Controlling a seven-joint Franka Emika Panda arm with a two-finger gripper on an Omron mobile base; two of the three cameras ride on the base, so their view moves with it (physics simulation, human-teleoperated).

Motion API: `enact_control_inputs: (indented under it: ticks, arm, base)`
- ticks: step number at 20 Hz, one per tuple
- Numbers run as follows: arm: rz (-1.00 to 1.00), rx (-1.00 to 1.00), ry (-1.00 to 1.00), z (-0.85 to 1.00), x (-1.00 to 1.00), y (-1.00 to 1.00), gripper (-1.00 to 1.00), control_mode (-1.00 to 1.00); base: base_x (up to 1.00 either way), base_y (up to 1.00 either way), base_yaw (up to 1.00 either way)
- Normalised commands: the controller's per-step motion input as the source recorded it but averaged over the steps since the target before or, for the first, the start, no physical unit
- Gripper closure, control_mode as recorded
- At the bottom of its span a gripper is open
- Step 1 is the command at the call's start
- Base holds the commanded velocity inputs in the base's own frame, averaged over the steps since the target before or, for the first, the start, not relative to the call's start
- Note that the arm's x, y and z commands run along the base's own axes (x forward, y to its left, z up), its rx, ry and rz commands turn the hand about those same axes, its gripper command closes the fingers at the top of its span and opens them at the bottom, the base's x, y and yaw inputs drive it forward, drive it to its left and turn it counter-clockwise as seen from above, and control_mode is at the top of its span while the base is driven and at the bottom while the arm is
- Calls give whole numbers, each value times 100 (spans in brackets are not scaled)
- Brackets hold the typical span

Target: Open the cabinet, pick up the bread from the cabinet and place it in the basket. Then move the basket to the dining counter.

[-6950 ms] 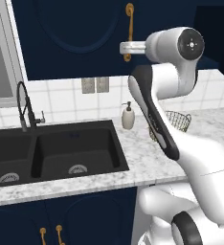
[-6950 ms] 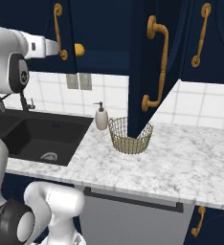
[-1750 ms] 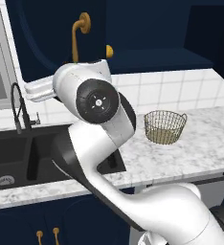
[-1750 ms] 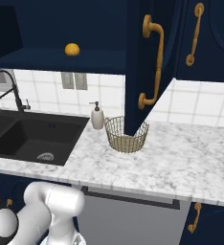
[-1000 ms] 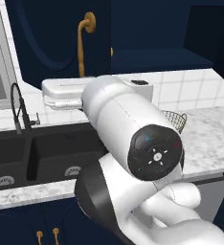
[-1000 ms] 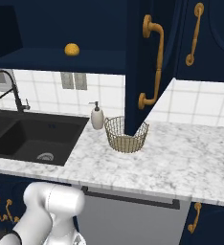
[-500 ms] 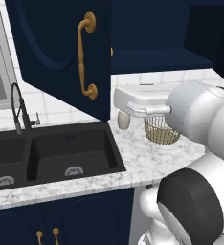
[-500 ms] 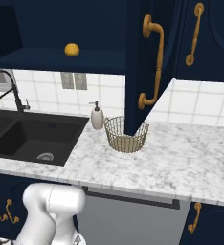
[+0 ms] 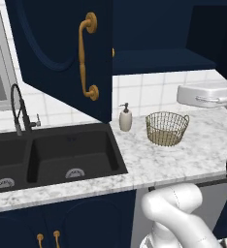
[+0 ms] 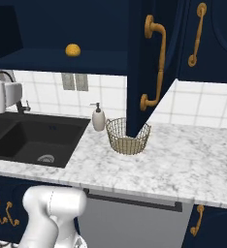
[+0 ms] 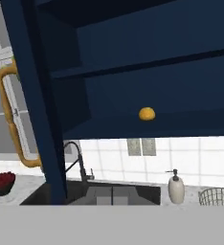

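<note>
Cabinet point(image 10: 135, 58) doors are swung open, and the bread point(image 10: 72, 50) sits on its lower shelf. The basket point(image 9: 167, 128) is on the marbled bench by the soap bottle point(image 9: 125, 118). Can't tell if the end effector is open or closed.

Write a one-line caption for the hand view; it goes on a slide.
Open cabinet with bread on its shelf, above sink and soap bottle.

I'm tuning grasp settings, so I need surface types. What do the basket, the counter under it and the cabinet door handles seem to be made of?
The basket looks like thin golden-tan wire mesh: see-through, with the counter showing between strands. The counter looks like polished white-grey marble, judging by its veining, though it could be an imitation. The cabinet door handles look like brass, golden with a soft sheen.
</note>
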Motion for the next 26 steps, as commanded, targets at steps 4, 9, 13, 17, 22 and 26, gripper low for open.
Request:
enact_control_inputs:
  ticks: [4,9,13,17,22,26]
  arm:
    - [0,-10,16,-5,46,-23,100,-100]
    - [0,-7,2,-14,82,27,100,-100]
    - [0,0,1,-2,77,-40,100,-100]
    - [0,0,0,0,75,-4,100,-100]
    - [-11,-7,2,0,79,10,-100,-100]
    - [-4,-4,12,0,80,0,-100,-100]
  base:
    - [0,0,0]
    - [0,0,0]
    - [0,0,0]
    - [0,0,0]
    - [0,0,0]
    - [0,0,0]
